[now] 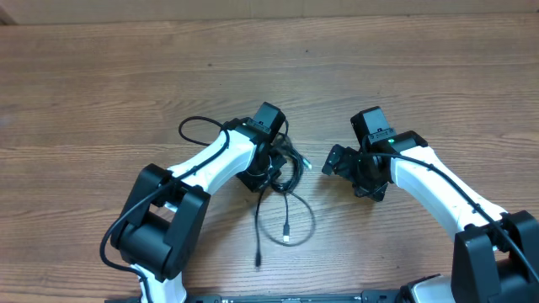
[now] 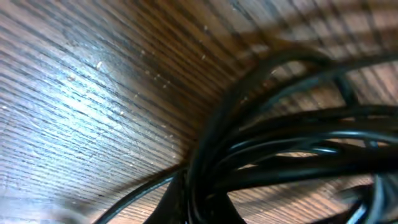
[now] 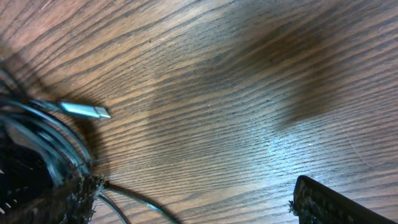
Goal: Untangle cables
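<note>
Your cables (image 1: 282, 181) lay heaped in a tangle on the bench (image 1: 101, 76), right under your left tool (image 1: 268, 171). One loop (image 1: 195, 126) spilled out to the left, and loose tails trailed toward the arm bases. I could not tell whether that tool was pinching them, because its camera showed only cords. Your right tool (image 3: 193, 196) stood spread and empty, just beside a silvery plug (image 3: 84, 111). These cords looked thin, light and limp, so pulling one would likely drag its neighbours. The best hold was probably the cord just behind a plug.
</note>
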Tool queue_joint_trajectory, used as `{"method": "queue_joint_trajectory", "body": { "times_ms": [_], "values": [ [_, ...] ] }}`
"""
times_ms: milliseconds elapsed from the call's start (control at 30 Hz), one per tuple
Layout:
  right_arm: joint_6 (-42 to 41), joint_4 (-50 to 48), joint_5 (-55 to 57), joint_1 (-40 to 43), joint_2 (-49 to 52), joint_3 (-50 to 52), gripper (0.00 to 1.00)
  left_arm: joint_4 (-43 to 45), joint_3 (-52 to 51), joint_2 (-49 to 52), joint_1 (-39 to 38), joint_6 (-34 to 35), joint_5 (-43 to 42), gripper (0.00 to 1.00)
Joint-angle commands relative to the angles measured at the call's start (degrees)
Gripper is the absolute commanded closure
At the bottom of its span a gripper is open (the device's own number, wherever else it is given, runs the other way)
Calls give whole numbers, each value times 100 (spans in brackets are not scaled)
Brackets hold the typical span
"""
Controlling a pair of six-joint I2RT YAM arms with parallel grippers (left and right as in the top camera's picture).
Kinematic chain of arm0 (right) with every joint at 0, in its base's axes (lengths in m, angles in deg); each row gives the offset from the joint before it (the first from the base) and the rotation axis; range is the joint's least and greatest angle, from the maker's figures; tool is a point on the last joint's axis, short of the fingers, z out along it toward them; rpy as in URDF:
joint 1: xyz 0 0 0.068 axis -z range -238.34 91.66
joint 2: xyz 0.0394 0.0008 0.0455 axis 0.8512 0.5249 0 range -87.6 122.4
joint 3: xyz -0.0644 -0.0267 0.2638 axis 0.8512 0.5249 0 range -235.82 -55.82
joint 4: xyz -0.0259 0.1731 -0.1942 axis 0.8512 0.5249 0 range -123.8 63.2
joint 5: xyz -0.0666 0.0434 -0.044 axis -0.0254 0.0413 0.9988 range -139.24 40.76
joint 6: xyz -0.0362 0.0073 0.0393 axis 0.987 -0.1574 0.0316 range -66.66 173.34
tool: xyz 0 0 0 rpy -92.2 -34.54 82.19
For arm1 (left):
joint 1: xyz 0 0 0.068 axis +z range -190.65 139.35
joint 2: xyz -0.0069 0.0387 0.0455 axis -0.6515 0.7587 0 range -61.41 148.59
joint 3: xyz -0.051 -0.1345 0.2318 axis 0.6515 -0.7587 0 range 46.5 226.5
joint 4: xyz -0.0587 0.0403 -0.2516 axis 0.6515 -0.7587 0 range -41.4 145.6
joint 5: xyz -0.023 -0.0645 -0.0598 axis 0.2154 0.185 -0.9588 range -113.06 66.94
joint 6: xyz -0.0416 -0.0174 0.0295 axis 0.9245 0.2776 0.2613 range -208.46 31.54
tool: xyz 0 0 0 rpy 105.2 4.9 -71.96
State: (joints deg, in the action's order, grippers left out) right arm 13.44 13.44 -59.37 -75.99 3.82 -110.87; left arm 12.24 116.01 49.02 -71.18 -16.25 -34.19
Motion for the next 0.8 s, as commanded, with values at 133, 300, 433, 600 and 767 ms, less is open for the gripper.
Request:
{"method": "queue_joint_trajectory", "body": {
  "times_ms": [133, 300, 433, 600, 767],
  "values": [
    [210, -70, -879, 0, -173, -90, 0, -87, 175, -188, 155, -1335, -173, 96],
    [1019, -122, -1530, 7, -203, -90, 0, -212, 323, -940, 455, -2780, -660, 96],
    [1099, 9, -1589, 4, -605, -92, 2, -382, 323, -1567, 678, -3947, -1309, 96],
    [1150, 24, -1784, 4, -1945, -92, 9, -723, 323, -2337, 811, -5298, -2048, 96],
    [1150, 31, -1812, 4, -3182, -92, 29, -870, 323, -2846, 811, -6321, -2044, 96]
  ]
}}
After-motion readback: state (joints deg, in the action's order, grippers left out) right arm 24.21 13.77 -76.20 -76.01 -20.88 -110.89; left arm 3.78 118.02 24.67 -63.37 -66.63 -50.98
